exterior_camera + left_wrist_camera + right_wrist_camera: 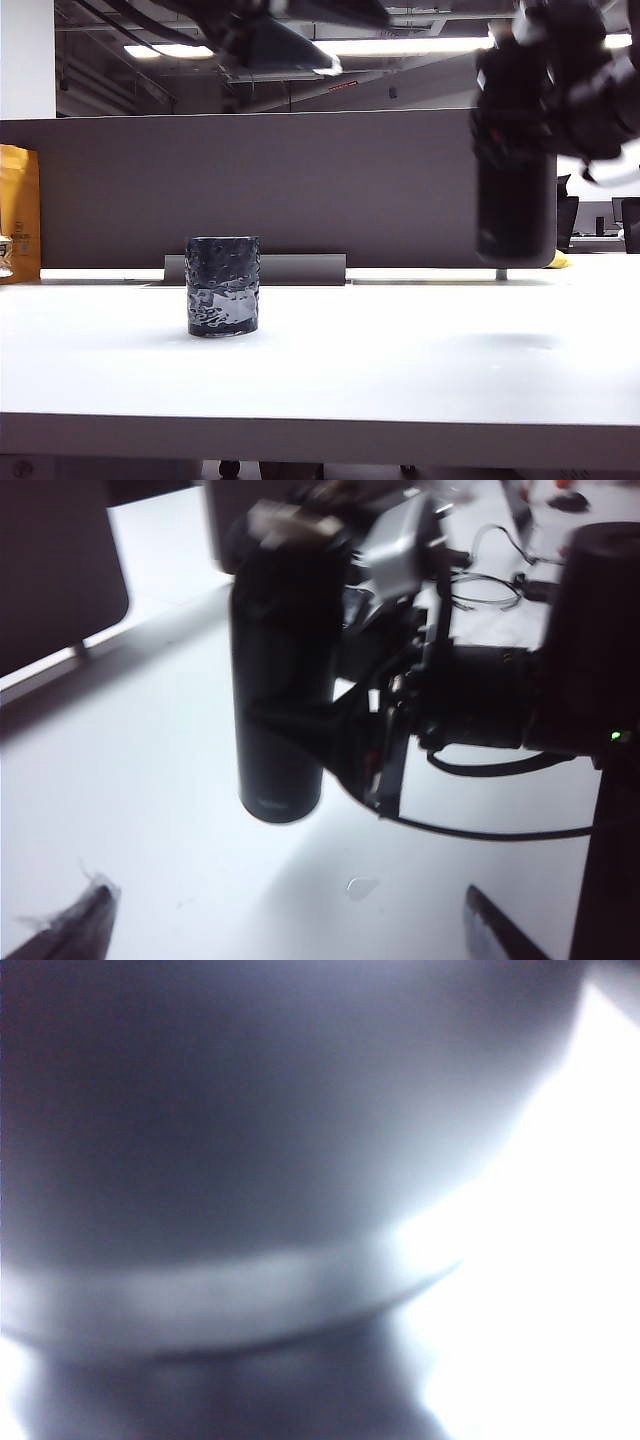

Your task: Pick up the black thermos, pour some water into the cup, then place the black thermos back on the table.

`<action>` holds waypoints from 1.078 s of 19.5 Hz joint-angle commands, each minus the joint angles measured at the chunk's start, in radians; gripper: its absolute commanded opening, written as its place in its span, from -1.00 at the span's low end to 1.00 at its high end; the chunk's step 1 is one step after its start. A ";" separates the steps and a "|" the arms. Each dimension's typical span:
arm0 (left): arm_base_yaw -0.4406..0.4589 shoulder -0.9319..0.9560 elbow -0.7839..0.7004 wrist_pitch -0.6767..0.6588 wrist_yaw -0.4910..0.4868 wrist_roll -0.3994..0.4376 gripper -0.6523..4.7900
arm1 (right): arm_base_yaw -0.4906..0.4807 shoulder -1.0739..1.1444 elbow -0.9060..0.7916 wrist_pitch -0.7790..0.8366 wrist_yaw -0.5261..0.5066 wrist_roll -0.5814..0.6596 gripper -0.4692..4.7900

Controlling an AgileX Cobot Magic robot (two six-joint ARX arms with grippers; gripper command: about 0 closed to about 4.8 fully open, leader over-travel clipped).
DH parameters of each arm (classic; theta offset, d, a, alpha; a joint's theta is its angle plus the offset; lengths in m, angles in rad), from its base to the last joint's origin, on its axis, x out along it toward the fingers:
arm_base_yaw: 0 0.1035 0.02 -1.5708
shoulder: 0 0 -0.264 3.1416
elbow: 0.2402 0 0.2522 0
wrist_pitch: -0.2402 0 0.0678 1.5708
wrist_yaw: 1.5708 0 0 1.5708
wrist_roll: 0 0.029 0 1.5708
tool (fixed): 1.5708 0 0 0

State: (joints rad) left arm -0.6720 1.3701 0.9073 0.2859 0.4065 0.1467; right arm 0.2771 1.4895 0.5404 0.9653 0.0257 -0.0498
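thermos: black thermos (515, 215) upright, clear of table (400, 370), pinched by right gripper (545, 110) | cup (222, 286) left, well apart, liquid visible inside | left gripper (280, 925) spread, empty, beside thermos | remaining: set-down, judged

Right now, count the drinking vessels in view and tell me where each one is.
2. The cup stands on the table, left of centre. The black thermos hangs upright above the table's right side, held by the right gripper.

The exterior view sits low at the table (320, 380) edge, facing the partition (240, 190). The left wrist view looks down from nearby at the black thermos (280, 690), shared with it. The right wrist view is pressed too close, blurred.
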 commanded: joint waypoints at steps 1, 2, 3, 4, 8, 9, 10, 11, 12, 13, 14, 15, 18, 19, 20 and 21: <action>-0.055 0.092 0.003 0.078 -0.010 0.014 1.00 | -0.034 0.103 -0.006 0.300 -0.033 0.006 -0.29; -0.064 0.116 0.003 0.078 -0.010 0.014 1.00 | -0.040 0.158 -0.006 0.373 -0.024 0.023 -0.29; -0.064 0.130 0.003 0.082 -0.010 0.014 1.00 | -0.049 0.206 -0.006 0.393 -0.025 0.039 -0.29; -0.069 0.145 0.003 0.097 -0.012 0.014 1.00 | -0.049 0.250 -0.006 0.394 -0.024 0.054 -0.29; -0.069 0.147 0.003 0.098 -0.046 0.015 1.00 | -0.043 0.336 -0.006 0.384 -0.027 0.053 -0.29; -0.069 0.147 0.003 0.098 -0.047 0.015 1.00 | -0.043 0.338 -0.006 0.361 -0.027 0.053 -0.29; -0.069 0.147 0.003 0.097 -0.047 0.014 1.00 | -0.043 0.338 -0.006 0.344 -0.027 0.053 -0.29; -0.069 0.147 0.003 0.097 -0.047 0.014 1.00 | -0.043 0.338 -0.006 0.335 -0.028 0.053 -0.29; -0.069 0.147 0.003 0.097 -0.047 0.014 1.00 | -0.043 0.338 -0.006 0.330 -0.028 0.053 -0.29; -0.069 0.147 0.003 0.097 -0.047 0.014 1.00 | -0.043 0.338 -0.006 0.325 -0.028 0.053 -0.19; -0.069 0.147 0.003 0.097 -0.047 0.014 1.00 | -0.043 0.338 -0.006 0.325 -0.028 0.053 0.25; -0.069 0.146 0.003 0.097 -0.047 0.014 1.00 | -0.043 0.338 -0.006 0.326 -0.028 0.053 1.00; -0.069 0.145 0.003 0.097 -0.048 0.014 1.00 | -0.043 0.335 -0.006 0.315 -0.028 0.053 1.00; -0.069 0.140 0.003 0.096 -0.051 0.010 1.00 | -0.043 0.327 -0.007 0.312 -0.036 0.054 1.00; -0.069 0.131 0.003 0.093 -0.055 0.010 1.00 | -0.043 0.304 -0.013 0.285 -0.056 0.053 1.00; -0.069 0.111 0.003 0.081 -0.055 0.010 1.00 | -0.044 0.265 -0.024 0.222 -0.058 0.048 1.00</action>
State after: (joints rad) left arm -0.7395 1.5036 0.9066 0.3622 0.3538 0.1577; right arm 0.2325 1.7832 0.5232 1.2282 -0.0257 0.0032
